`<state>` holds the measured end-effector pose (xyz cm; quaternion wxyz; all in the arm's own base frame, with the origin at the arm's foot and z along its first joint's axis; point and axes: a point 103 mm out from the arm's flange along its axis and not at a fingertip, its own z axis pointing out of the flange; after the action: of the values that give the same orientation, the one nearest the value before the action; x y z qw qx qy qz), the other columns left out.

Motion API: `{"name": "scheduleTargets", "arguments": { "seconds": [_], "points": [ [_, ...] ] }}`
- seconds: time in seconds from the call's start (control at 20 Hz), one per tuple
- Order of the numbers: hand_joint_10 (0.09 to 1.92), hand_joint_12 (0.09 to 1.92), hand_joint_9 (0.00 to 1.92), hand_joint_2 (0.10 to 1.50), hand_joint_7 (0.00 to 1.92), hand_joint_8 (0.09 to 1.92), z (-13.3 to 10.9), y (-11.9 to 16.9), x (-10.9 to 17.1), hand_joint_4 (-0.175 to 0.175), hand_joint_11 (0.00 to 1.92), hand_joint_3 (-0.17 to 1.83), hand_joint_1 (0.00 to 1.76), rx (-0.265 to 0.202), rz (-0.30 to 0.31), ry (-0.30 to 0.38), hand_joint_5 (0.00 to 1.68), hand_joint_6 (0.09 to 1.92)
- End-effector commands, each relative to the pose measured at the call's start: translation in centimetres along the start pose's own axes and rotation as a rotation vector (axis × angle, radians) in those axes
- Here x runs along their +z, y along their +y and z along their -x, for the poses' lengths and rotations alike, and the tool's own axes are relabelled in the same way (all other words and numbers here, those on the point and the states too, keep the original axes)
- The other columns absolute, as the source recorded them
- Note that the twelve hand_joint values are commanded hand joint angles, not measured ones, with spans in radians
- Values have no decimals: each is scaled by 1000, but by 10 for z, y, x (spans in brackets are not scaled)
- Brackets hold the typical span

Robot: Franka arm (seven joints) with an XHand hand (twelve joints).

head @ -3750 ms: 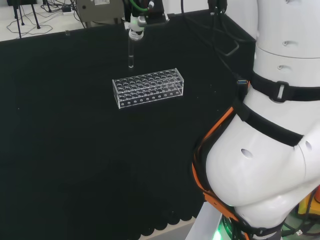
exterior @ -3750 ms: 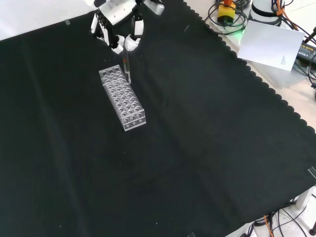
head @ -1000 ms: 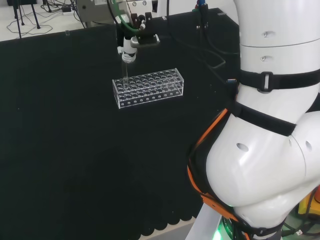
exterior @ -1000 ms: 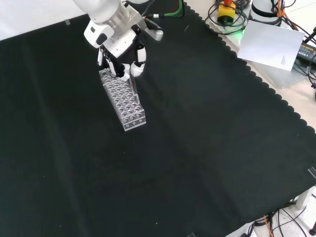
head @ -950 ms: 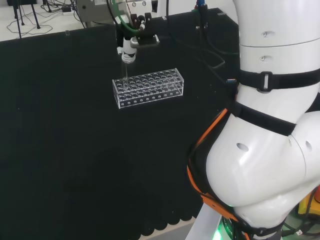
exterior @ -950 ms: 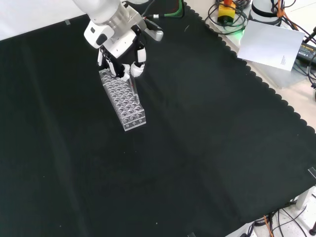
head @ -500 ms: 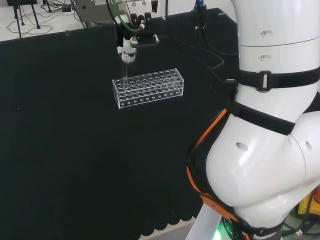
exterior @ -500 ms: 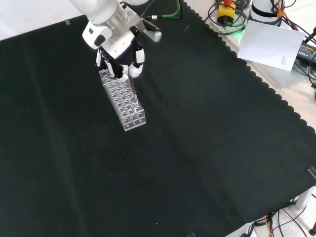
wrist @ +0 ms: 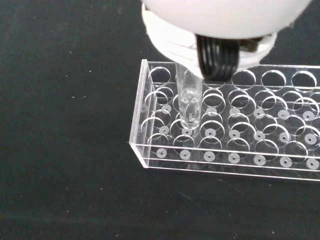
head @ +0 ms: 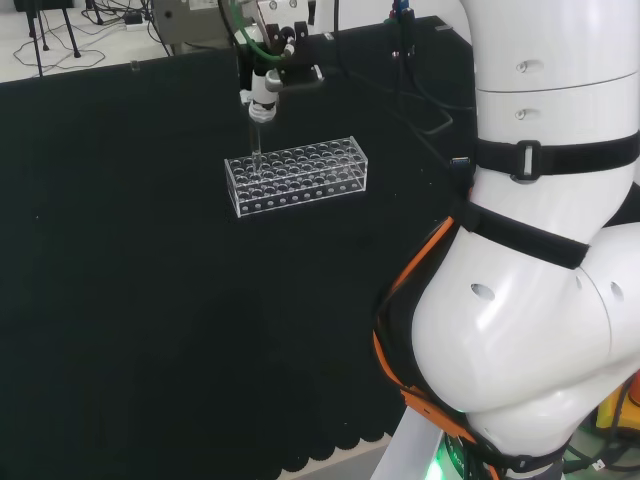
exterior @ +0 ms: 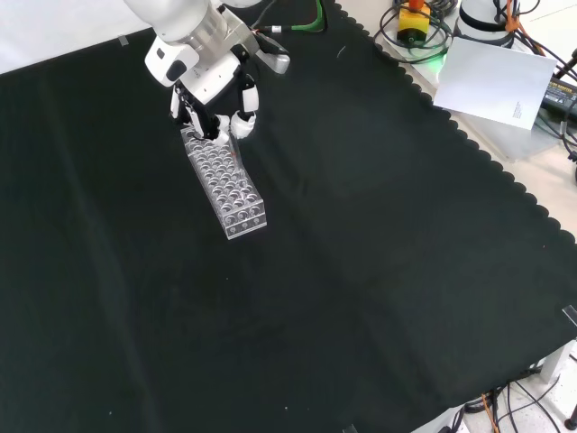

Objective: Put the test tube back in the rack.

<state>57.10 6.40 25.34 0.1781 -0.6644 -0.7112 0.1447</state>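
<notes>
A clear test tube [wrist: 189,102] hangs upright from the hand [wrist: 220,30], whose fingers pinch its top. Its rounded bottom sits over the holes near one end of the clear plastic rack [wrist: 225,145]; I cannot tell whether it has entered a hole. In the head view the hand [head: 262,85] is above the left end of the rack [head: 300,178], with the test tube [head: 256,150] reaching down to the rack's top. In the front view the hand [exterior: 215,97] stands over the far end of the rack [exterior: 230,189]. The rack's other holes look empty.
Black cloth [exterior: 361,253] covers the bench around the rack. In the front view a sheet of paper [exterior: 494,83] and cables [exterior: 424,27] lie beyond the cloth's scalloped edge at the upper right. The arm's white links [head: 540,250] stand at the right of the head view.
Since 3.8 s ago the hand has come down with the tube towards the end of the rack. In the last half second it shifted slightly right in the head view.
</notes>
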Motion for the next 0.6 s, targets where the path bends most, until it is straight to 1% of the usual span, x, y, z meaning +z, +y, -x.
{"name": "scheduleTargets", "arguments": {
  "seconds": [0.05,0.6],
  "points": [
    [259,1236,1387,576,1421,720,1,-1,2,-175,691,720,1435,0,-1,7,1319,566],
    [258,1236,1388,576,1421,720,0,-2,4,-175,691,721,1436,-2,-12,4,1320,566]
  ]
}}
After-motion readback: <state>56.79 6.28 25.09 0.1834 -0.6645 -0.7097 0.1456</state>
